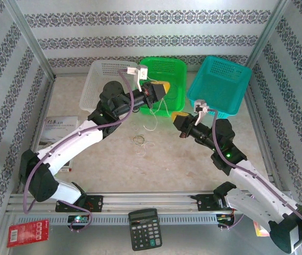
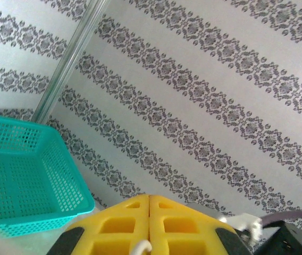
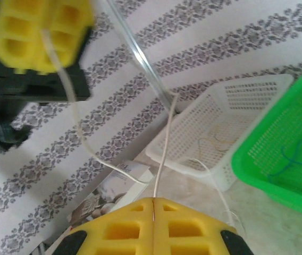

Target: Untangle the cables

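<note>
left gripper (image 2: 149,200) pinched on white cable (image 3: 165,143), at green basket (image 1: 178,69) near rim | right gripper (image 3: 153,202) also pinching white cable, beside teal basket (image 1: 223,79) corner | tan loops (image 1: 140,140) on open table (image 1: 167,167) centre

The left pincer (image 2: 149,199) and right pincer (image 3: 153,202) wear yellow pads of matt, moulded plastic with recessed pockets. The cables (image 3: 161,154) are thin, smooth, whitish strands with a faint sheen. The white basket (image 1: 100,71), green basket (image 1: 178,66) and teal basket (image 1: 223,79) are glossy perforated plastic. The counter (image 1: 183,164) is pale, mottled and smooth. The rail (image 1: 156,200) along its near edge is brushed metal. The arm shells (image 1: 79,139) are glossy white plastic, and the calculator (image 1: 144,228) is matt black plastic. The wall (image 1: 151,32) looks matt, like printed paper.
</note>
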`<state>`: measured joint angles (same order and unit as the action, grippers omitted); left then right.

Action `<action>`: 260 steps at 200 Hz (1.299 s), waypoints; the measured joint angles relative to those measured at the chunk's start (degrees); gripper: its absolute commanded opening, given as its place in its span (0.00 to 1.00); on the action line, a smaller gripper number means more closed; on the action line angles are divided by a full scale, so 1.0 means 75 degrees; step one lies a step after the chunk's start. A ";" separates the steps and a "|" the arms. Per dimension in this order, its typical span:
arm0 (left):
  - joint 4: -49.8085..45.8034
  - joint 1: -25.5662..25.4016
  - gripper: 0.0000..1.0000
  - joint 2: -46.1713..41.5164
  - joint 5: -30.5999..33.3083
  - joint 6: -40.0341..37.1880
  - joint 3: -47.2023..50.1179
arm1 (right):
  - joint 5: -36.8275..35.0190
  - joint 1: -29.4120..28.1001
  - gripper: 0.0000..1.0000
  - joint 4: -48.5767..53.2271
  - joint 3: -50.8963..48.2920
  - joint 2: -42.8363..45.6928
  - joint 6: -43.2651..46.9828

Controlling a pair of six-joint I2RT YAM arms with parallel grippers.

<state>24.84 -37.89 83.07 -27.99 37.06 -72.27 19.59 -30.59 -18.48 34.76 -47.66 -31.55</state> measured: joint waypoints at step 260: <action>0.0003 -0.0152 0.41 0.0335 -0.0009 0.0697 -0.0280 | -0.0629 -0.0128 0.00 -0.1072 0.1207 -0.1711 0.0629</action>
<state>24.86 -39.03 85.58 -28.05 42.28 -74.37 14.87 -31.55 -26.52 43.81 -60.49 -26.83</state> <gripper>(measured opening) 0.222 0.056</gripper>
